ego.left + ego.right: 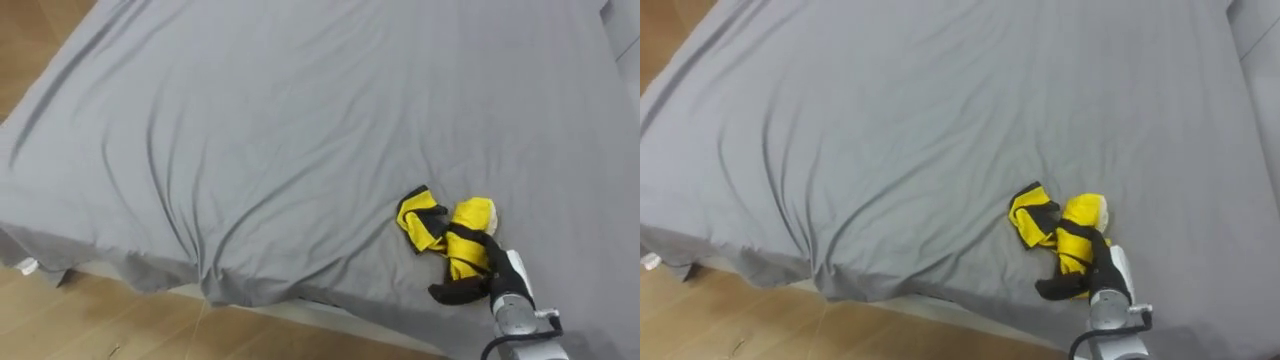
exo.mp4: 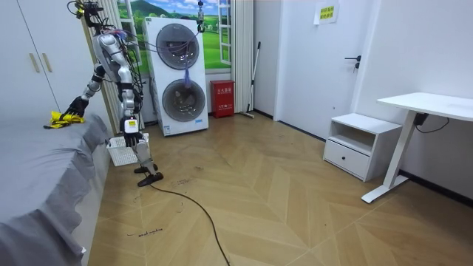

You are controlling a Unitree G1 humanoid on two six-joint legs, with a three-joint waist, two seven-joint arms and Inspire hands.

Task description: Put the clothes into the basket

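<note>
Right hand [image 1: 468, 288] rested near the grey bed's [image 1: 250, 120] edge, fingers open at a crumpled yellow-and-black garment [image 1: 445, 225] just beyond its wrist, wrinkled sheet stretched away to its left

The clothes [image 1: 447, 232] are lying on the bed [image 1: 250, 130] near its front right edge, and the right hand [image 1: 475, 283] is open at their near end. In the room view the robot is standing beside the bed. The basket [image 2: 120, 151] is sitting on the floor [image 2: 259, 199] at its feet, just beside the bed, and the washers [image 2: 177, 77] are standing behind it.
</note>
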